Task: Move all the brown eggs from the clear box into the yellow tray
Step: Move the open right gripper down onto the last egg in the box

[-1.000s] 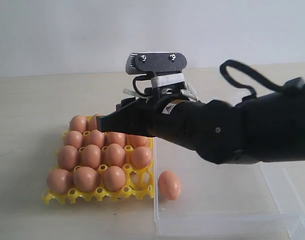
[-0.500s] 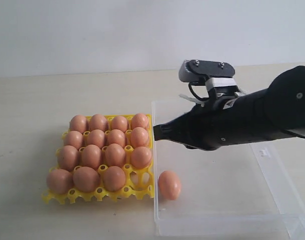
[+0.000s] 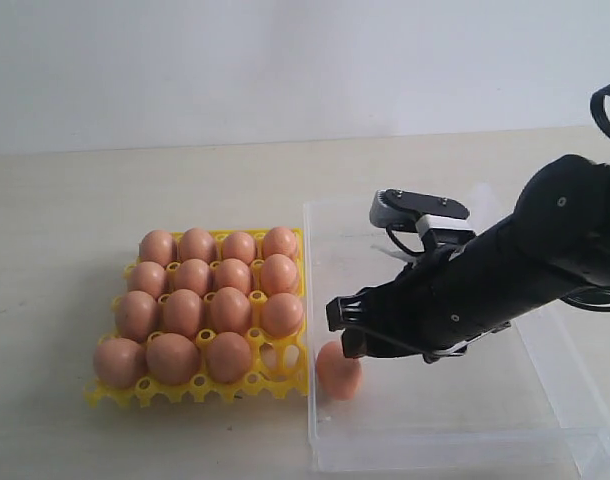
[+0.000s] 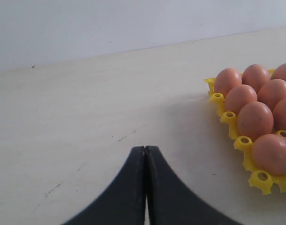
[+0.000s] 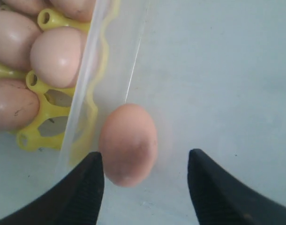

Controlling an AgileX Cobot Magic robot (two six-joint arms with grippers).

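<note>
Brown eggs: fifteen sit in your yellow tray, one's left in the clear box, right gripper part open above and beside it.

A pale beige tabletop fills the lower part of the exterior view and meets a plain white wall along a straight edge behind it. In the left wrist view the tabletop shows a few faint dark scuff marks and a tiny dark speck sits at the wall's foot.
</note>
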